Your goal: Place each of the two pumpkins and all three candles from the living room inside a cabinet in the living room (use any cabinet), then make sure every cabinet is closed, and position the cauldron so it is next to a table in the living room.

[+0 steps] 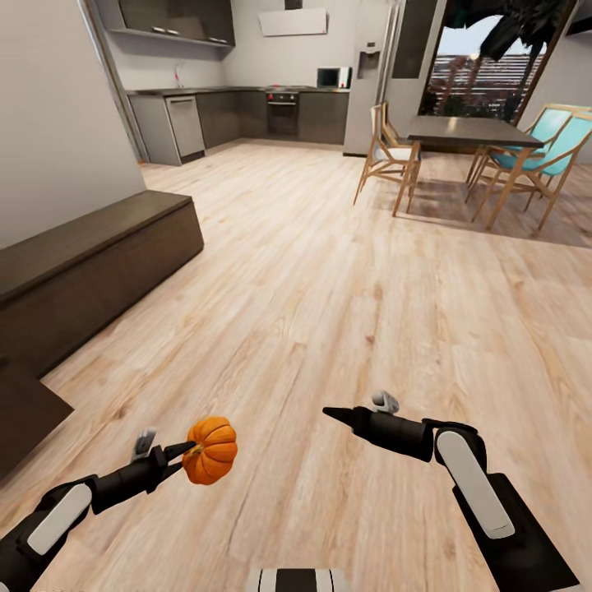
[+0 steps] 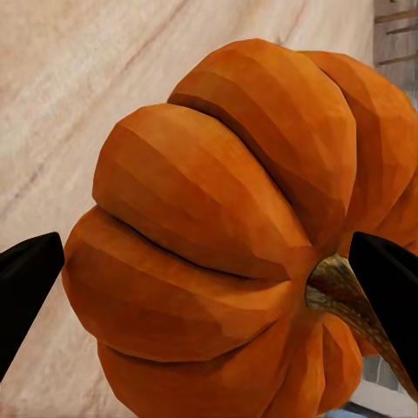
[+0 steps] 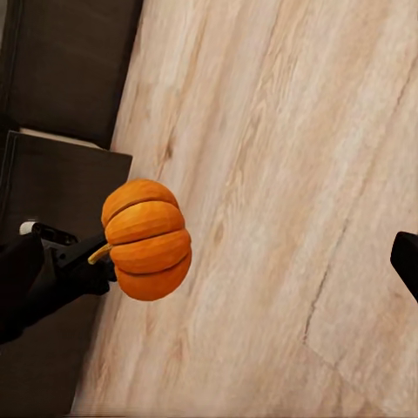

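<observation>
- Orange and ribbed, the pumpkin (image 1: 210,450) is held in the air above the wooden floor (image 1: 345,279), near the robot and left of centre, carried by the left gripper (image 1: 182,450).
- It is judged light and stiff: a small hard gourd that should not give under the fingers. Its smooth rounded ribs are likely slippery, so a grip across the widest part, with the fingers seated in the grooves, is judged safest; the short brown stem (image 2: 344,292) is a poor handle.
- In the left wrist view the two black fingertips (image 2: 26,279) are seen on either side of the pumpkin, closed against it, with the stem turned towards one fingertip.
- The left arm is reached forward and low, the forearm roughly level, the pumpkin carried at its tip with its stem pointed back towards the gripper.
- The right gripper (image 1: 337,413) is held forward at a similar height, well apart from the pumpkin and carrying nothing; whether its fingers are apart or together cannot be told.
- The cabinet (image 1: 90,263) is seen along the left wall, one of its drawers pulled open, with a lower dark surface nearer at far left.
- A table (image 1: 473,131) with chairs stands far right.
</observation>
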